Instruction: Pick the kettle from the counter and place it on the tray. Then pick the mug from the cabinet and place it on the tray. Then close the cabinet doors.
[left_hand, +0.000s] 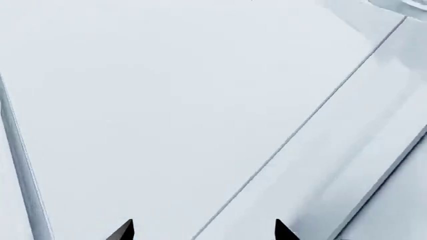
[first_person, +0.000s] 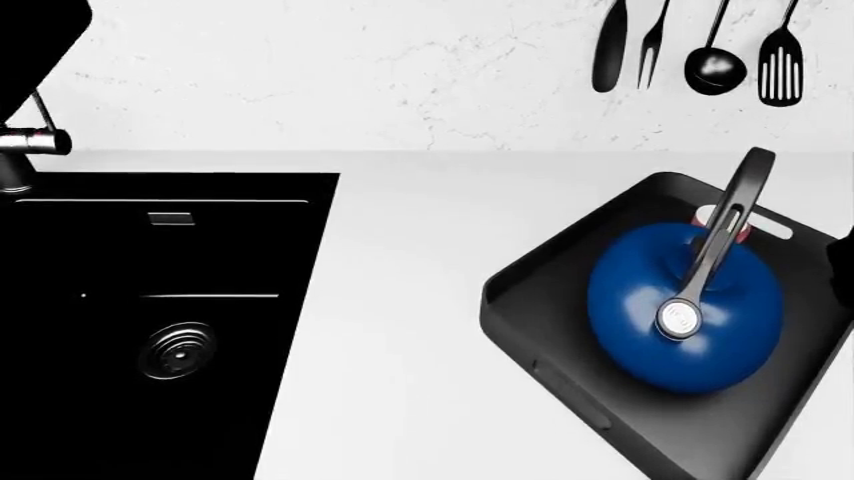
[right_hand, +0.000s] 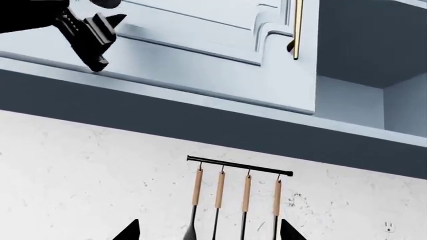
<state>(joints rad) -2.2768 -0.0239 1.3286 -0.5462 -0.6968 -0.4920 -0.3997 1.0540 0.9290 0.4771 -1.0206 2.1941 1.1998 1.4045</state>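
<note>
Both claws wide: left claw (left_hand: 203, 231) against pale cabinet door (left_hand: 167, 110), right claw (right_hand: 208, 231) toward hanging utensils (right_hand: 233, 200).

mug (first_person: 722, 222) mostly hidden behind kettle (first_person: 686, 305), only red sliver shows. tray (first_person: 547, 300) cut by head-view edge. left gripper (left_hand: 203, 231), right gripper (right_hand: 210, 231): fingertips only, rest out of frame.

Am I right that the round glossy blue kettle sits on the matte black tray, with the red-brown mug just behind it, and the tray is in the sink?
Not quite. The head view shows the matte black rectangular tray, carrying the round glossy blue kettle and the red-brown mug, on the plain white counter, beside the black sink basin.
</note>
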